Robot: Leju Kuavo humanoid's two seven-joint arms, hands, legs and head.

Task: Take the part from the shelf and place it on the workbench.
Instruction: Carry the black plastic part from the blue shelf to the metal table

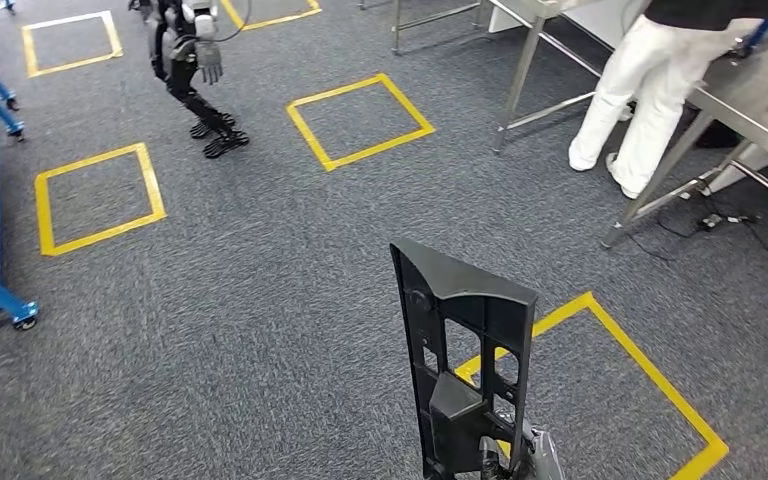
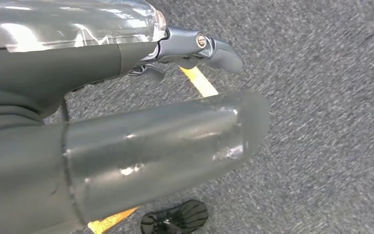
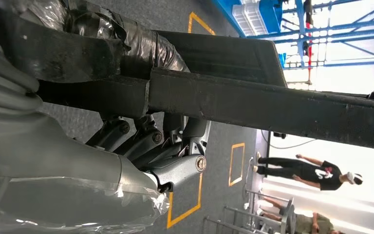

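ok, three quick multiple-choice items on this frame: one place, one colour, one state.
1. Where is the black part?
A. on the workbench
B. upright in the right hand
C. lying on the carpet

2. What colour are the taped floor squares?
A. yellow
B. red
C. white

3. What is the left hand doing?
A. gripping the part
B. pressing on the bench
C. holding nothing

Answers:
1 B, the right wrist view shows fingers wrapped around it.
2 A, yellow outlines on the grey carpet.
3 C, the left wrist view shows it bare above the carpet.

Person [image 1: 650, 90], workbench [image 1: 760, 120] ahead-right; carpet [image 1: 260, 300] open.
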